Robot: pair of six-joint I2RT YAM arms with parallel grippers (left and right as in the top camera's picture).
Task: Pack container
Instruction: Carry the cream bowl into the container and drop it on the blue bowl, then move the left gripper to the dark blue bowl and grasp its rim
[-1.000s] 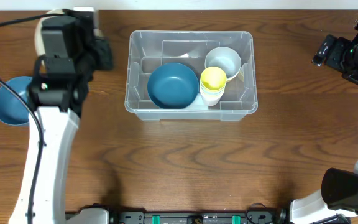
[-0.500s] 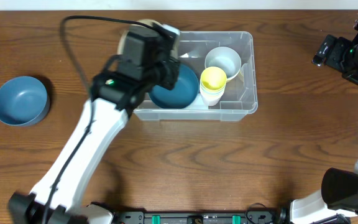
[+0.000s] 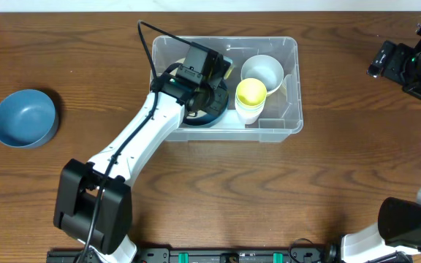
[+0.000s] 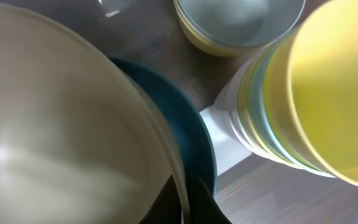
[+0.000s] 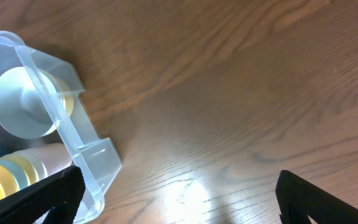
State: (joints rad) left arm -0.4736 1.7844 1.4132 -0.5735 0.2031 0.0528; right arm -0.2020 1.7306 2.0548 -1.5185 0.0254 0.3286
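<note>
From above, the clear container (image 3: 287, 126) sits at 12 o'clock on the counter (image 3: 269, 190), and the left arm (image 3: 145, 131) reaches into it. A blue bowl (image 3: 24, 117) lies at 9 o'clock.

The left wrist view shows the left fingers (image 4: 192, 202) pinching the rim of a cream bowl (image 4: 55, 137) above a dark blue bowl (image 4: 190, 134).

The right wrist view shows the right fingers (image 5: 42, 199) wide apart, with the container at 9 o'clock.

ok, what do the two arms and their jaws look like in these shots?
The left arm has white links with black joint housings and a black base. A thin black cable arcs off its wrist end. The right arm has the same white-and-black build, with a small green light on its black wrist section. The left gripper and right gripper have plain black jaws. No markings are legible.
</note>
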